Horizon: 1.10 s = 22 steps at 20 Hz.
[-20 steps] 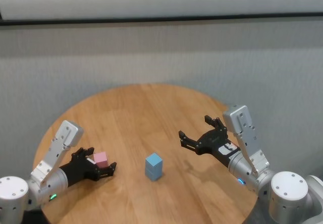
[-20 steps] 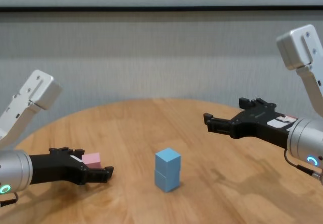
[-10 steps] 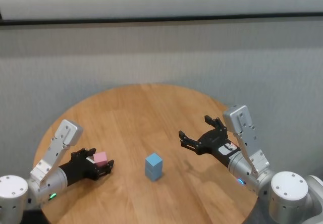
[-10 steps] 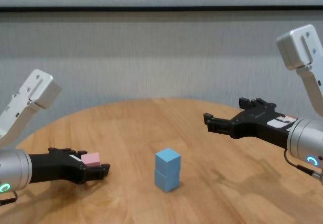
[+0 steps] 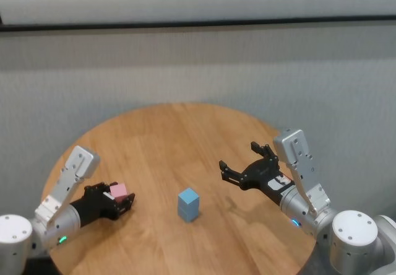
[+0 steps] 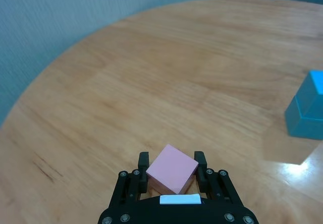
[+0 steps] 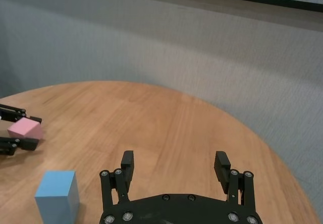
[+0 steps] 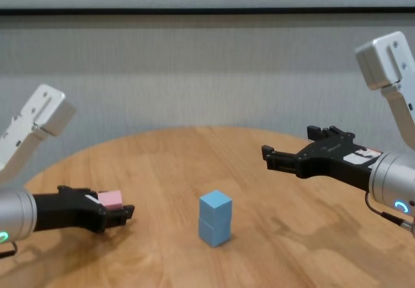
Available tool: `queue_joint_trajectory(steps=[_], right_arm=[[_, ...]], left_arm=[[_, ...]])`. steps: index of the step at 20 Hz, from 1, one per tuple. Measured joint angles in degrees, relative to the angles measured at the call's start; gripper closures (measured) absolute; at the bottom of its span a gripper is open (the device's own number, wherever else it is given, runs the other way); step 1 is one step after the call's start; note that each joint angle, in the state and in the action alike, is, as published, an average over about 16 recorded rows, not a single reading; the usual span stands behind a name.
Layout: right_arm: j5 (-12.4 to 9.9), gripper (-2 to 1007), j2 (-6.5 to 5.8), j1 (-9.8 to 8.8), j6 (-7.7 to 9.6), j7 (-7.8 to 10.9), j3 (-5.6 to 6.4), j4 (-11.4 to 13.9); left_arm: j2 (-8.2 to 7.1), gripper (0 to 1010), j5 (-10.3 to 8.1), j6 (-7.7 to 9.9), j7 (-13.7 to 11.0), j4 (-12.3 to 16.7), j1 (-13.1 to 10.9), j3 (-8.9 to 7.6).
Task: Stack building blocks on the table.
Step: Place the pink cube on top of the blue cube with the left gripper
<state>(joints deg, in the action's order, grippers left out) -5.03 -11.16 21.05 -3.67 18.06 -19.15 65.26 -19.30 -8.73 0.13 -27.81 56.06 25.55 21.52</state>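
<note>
Since a second ago the left gripper (image 5: 117, 199) has closed in on the pink block (image 6: 172, 169) and drawn back slightly toward the table's (image 5: 167, 139) left edge; the fingers now clamp its two sides. The right gripper (image 8: 292, 159) hovers to the right, jaws wide, empty. Two light blue blocks (image 8: 214, 218) stand stacked mid-table. Risk: pink cube sits rotated in the grip, so it may land skewed and topple the stack. Matte smooth cubes, wood-grain plank top.

pink block (image 8: 111, 199) tilted, two blue blocks (image 8: 214, 218) stacked
</note>
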Motion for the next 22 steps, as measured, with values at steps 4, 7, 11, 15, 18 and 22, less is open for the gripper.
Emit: queue_joint_trajectory(steps=[4,7,11,15,18,22], right_arm=[[0.0,2,0.0,0.0,0.0,0.0,0.0,0.0],[0.0,2,0.0,0.0,0.0,0.0,0.0,0.0],[0.0,2,0.0,0.0,0.0,0.0,0.0,0.0],[0.0,2,0.0,0.0,0.0,0.0,0.0,0.0],[0.0,2,0.0,0.0,0.0,0.0,0.0,0.0],[0.0,2,0.0,0.0,0.0,0.0,0.0,0.0]], left_arm=[[-1.32,444,0.28,1.21,-0.1,4.3,-1.1,0.09],[-2.53,447,0.57,2.37,-0.3,8.2,-1.9,0.32],[-4.12,447,0.93,4.0,-0.8,13.9,-2.8,0.94],[-5.19,447,0.96,5.11,-1.8,18.5,-3.4,1.92],[-5.64,447,0.77,5.31,-3.1,20.7,-3.3,2.97],[-5.73,447,0.2,4.4,-5.2,21.6,-2.6,4.58]])
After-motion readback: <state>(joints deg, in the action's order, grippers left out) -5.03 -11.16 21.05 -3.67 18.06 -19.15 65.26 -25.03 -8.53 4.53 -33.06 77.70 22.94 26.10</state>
